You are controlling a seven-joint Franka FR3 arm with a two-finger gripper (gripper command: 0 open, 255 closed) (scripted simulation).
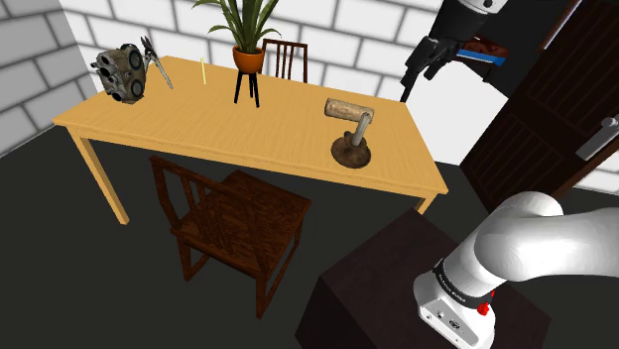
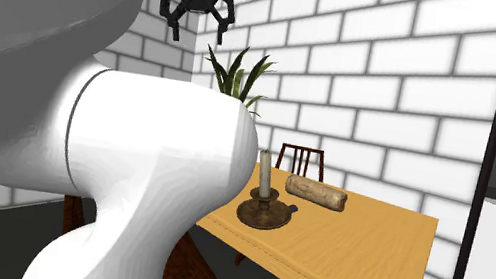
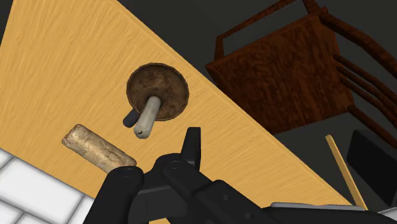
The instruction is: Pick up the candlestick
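Observation:
The candlestick (image 1: 352, 139) is a dark brown round dish with a handle and a pale grey candle standing in it. It sits on the wooden table (image 1: 198, 124) towards the shoulder view's right end. My gripper (image 1: 417, 79) hangs high above the table's far right corner, well clear of the candlestick. In the second exterior view the gripper (image 2: 197, 30) is open, fingers spread, with nothing between them, and the candlestick (image 2: 264, 204) stands far below it. In the wrist view the candlestick (image 3: 167, 89) lies ahead of the gripper (image 3: 159, 162).
A brown loaf-shaped roll (image 1: 348, 108) lies just behind the candlestick. Along the table's back stand a potted plant (image 1: 248, 55), a thin yellow stick (image 1: 202, 71) and a grey machine part (image 1: 121, 71). A wooden chair (image 1: 233, 213) stands in front, a dark door (image 1: 556, 109) at right.

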